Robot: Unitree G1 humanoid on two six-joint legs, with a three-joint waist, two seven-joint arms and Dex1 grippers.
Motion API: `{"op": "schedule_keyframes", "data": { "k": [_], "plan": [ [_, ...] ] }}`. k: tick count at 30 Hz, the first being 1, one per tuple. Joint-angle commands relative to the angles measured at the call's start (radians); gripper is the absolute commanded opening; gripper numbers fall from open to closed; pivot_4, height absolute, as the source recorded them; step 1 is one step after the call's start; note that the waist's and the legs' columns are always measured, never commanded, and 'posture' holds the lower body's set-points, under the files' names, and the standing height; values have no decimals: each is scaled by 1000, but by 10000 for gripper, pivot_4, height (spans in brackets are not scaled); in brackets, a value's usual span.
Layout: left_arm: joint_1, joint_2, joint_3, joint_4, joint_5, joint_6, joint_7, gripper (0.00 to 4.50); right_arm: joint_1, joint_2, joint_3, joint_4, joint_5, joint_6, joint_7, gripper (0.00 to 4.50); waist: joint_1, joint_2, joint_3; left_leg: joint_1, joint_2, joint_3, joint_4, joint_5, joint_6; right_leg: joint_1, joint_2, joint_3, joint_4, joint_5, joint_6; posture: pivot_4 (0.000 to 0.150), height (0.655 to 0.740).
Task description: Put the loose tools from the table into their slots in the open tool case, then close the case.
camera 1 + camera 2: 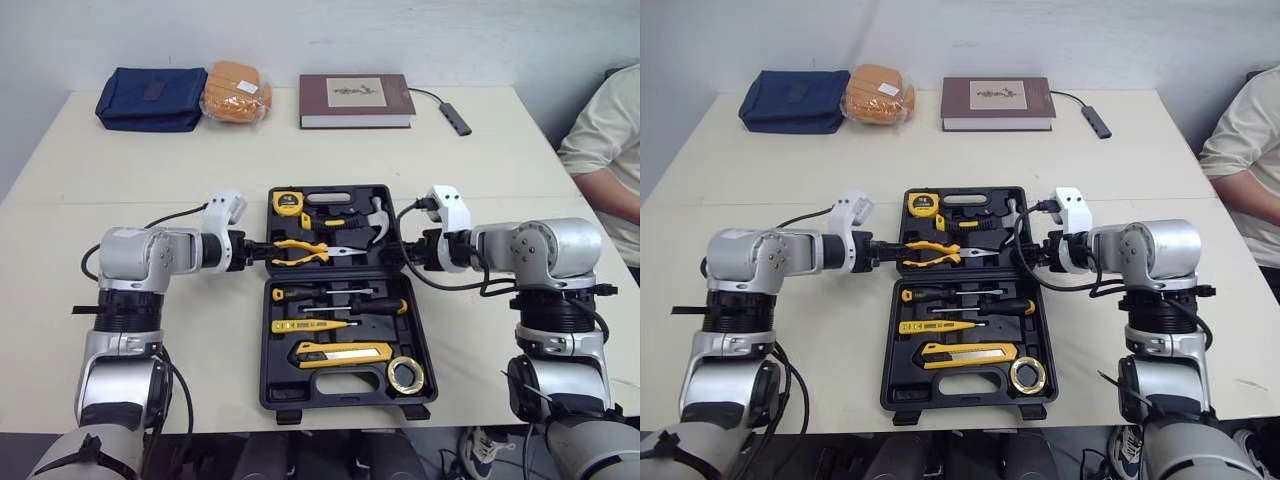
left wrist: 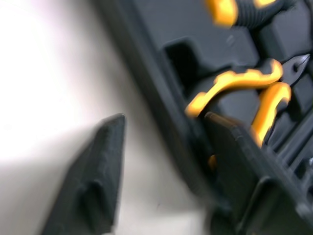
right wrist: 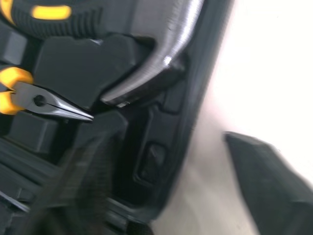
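**Both grippers astride the case walls**

The tool case (image 1: pixel 268 380) lay open mid-table, every slot seemingly filled. The left gripper (image 1: pixel 260 251) and right gripper (image 1: pixel 409 255) each had jaws spread astride a side wall of the far half, near the hinge, pinching nothing. Lifted from there, I judged, that half might slip free, or tip the pliers (image 1: pixel 300 251) and hammer (image 1: pixel 375 215) out.
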Motion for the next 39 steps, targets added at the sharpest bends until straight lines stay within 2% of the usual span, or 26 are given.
{"op": "schedule_keyframes", "data": {
  "k": [1, 4, 5, 6, 8, 10, 12, 13, 21, 27, 31, 33, 35, 39],
  "plan": [
    [20, -2, -15, -5, 13, -2, 21, 26381, -11, 0, 17, 34, -20, -43, -19, 34683, 0, 0, 0, 1, 0, 0, 0, 0, 0, 0, 0, 0, 0, 0, 0, 1500, 7400],
    [36, -2, -39, -17, 22, -11, 27, 26381, -13, 0, 37, 57, -31, -71, -25, 34683, -1, -1, -1, 2, 0, 1, 0, 0, 0, 0, 0, 1, 1, 0, 0, 1500, 7400],
    [41, -1, -48, -22, 25, -16, 30, 26381, -14, 0, 40, 60, -32, -74, -28, 31819, -1, -1, -1, 2, 0, 1, 0, 0, 0, 1, 0, 1, 1, 0, 0, 1500, 7400],
    [48, -4, -52, -28, 26, -18, 33, 23951, -12, -3, 49, 60, -34, -80, -28, 29051, -1, -1, -1, 2, 0, 1, 0, 0, 0, 1, 0, 1, 1, 0, 0, 1500, 7400],
    [58, -7, -62, -37, 24, -17, 36, 18781, -11, -5, 59, 60, -35, -86, -31, 22222, 0, -2, -3, 3, 0, 1, 0, 0, 0, 1, 0, 1, 1, 0, 0, 1500, 7400],
    [64, -10, -65, -42, 24, -17, 41, 10038, -10, -4, 60, 60, -35, -87, -35, 11739, -1, -4, -7, 4, 0, 1, 0, 0, 0, 2, 0, 1, 1, 0, 0, 1500, 7400],
    [75, -12, -73, -54, 25, -19, 48, 5864, -6, 2, 59, 56, -36, -84, -40, 2918, -5, -2, -11, 4, 0, 1, 0, 0, 0, 2, 0, 2, 1, 0, 0, 1500, 7400],
    [81, -13, -77, -61, 25, -19, 51, 5007, -4, 6, 56, 51, -34, -78, -44, 0, -5, -2, -15, 5, 0, 1, -1, 0, 0, 3, 0, 2, 1, 0, 0, 1500, 7400],
    [95, -52, -41, -119, -15, -32, 48, 4119, 9, 30, 22, 17, -20, -78, -73, 0, -5, 0, -20, 5, 1, 1, -2, 0, 0, 3, -1, 2, 0, 0, 0, 1500, 7400],
    [72, -138, 53, -181, -32, -177, 77, 4117, -8, 87, -42, -46, -39, -274, -123, 0, 1, 0, -19, 4, 0, 1, -1, 0, 0, 2, -1, 2, 0, 0, 0, 1500, 7400],
    [54, -137, 48, -177, 18, -356, 75, 3579, -1, 105, -44, -86, -59, -421, -132, 0, 2, 0, -18, -3, 0, 1, -1, 1, 0, -4, -1, 1, 1, 0, 0, 1500, 7400],
    [54, -124, 26, -166, 70, -516, 60, 3431, 26, 89, -6, -121, -91, -535, -109, 0, 2, 0, -18, -6, 0, 1, -2, 1, 0, -8, -1, 1, 0, 0, 0, 1500, 7400],
    [49, -110, 7, -149, 119, -669, 44, 2776, 75, 65, 36, -160, -131, -658, -79, 0, 3, 0, -18, -17, 0, 1, 0, 1, 0, -19, 0, 0, 3, 0, 0, 1500, 7400],
    [98, -80, -30, -149, 192, -877, 17, 2180, 211, 32, 85, -215, -185, -860, -26, 0, 3, 0, -18, -17, -1, 3, 0, 1, 0, -19, 0, -5, 3, 0, 0, 1500, 7400]
  ]
}}
